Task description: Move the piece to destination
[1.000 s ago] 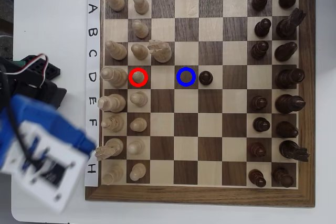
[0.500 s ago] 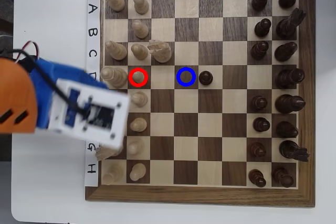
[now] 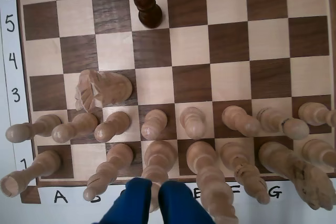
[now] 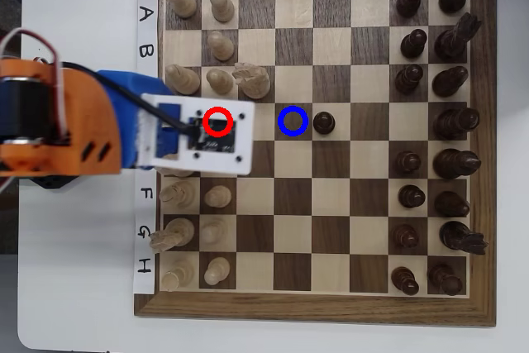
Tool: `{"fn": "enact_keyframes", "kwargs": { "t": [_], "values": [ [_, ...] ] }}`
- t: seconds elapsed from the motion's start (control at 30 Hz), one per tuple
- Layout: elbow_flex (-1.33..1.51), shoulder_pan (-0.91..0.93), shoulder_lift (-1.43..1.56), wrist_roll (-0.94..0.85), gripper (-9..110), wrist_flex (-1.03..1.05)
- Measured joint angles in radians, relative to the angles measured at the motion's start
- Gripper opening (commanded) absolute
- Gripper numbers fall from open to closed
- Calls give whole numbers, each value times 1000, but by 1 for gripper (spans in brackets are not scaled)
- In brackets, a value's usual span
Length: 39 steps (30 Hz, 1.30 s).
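In the wrist view the gripper (image 3: 157,195) comes in from the bottom edge. Its two blue fingers (image 3: 131,203) lie close side by side with only a slim gap, above the pale back-row pieces near the D label. They pinch nothing. Just beyond the fingertips stands the pale pawn (image 3: 155,124) in column D of the second row, upright among the other pale pawns and touching none of them. Two squares further up the same column is the dark-brown target square (image 3: 151,48), which is bare. A dark pawn (image 3: 148,6) stands on the light square right behind it. The pale knight (image 3: 102,88) sits one column to the left of the pale pawn and one row beyond it. In the overhead view the orange and blue arm (image 4: 66,126) reaches in from the left. Its white wrist block (image 4: 194,150) covers the squares around D1 and D2, hiding the pawn and the fingers. A red ring (image 4: 217,121) is drawn over that block. The blue ring (image 4: 293,121) marks the empty D4 square, just left of the dark pawn on D5.
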Motion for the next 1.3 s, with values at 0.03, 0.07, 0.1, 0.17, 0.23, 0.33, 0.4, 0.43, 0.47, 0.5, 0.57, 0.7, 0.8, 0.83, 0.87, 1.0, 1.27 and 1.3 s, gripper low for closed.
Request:
{"fn": "enact_keyframes", "kwargs": {
  "t": [0.03,0.07,0.1,0.17,0.23,0.33,0.4,0.43,0.47,0.5,0.57,0.7,0.8,0.83,0.87,1.0,1.27,1.3],
  "values": [
    [11,-6,-5,0,8,-8],
    [21,-12,-9,0,8,-17],
    [31,-18,-14,0,9,-26],
    [48,-32,-23,0,10,-41],
    [58,-44,-32,0,11,-57],
    [81,-61,-46,0,13,-80],
    [89,-69,-55,0,14,-95],
    [98,-74,-60,0,14,-101],
    [107,-77,-64,0,15,-107],
    [117,-80,-71,0,17,-114],
    [133,-84,-80,0,19,-127],
    [161,-86,-80,0,18,-160],
    [183,-86,-89,0,18,-181],
    [187,-86,-92,0,18,-186],
    [189,-86,-95,0,17,-190],
    [206,-84,-118,0,16,-210],
    [236,-84,-178,0,16,-253],
    [242,-84,-184,0,16,-259]
  ]
}}
